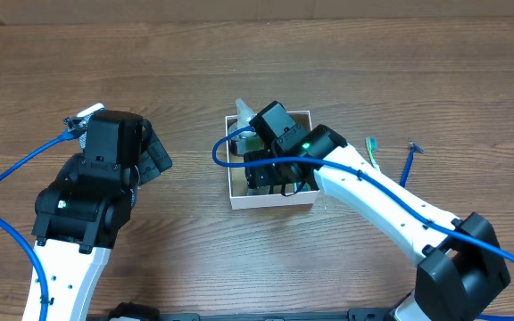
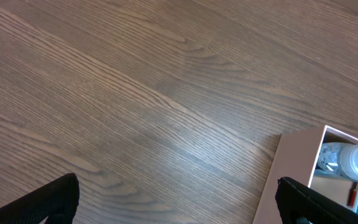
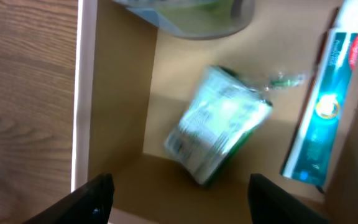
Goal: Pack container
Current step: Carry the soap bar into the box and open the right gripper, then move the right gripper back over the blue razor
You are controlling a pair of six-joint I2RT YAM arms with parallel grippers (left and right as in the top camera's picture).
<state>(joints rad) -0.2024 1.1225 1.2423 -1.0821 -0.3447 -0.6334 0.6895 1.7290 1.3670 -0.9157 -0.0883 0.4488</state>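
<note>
The box [image 1: 270, 200] sits at the centre of the overhead view, light, dentable cardboard by my judgement, best steadied by its 9 o'clock wall, while my right gripper [image 3: 179, 199] hangs wide open and empty over the packet [image 3: 219, 127] inside and my left gripper [image 2: 176, 199], open and empty, hovers at 9 o'clock.

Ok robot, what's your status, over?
Left gripper open, empty, away from box. Right gripper open over box. Green packet, toothpaste inside. No lid in the way.
</note>
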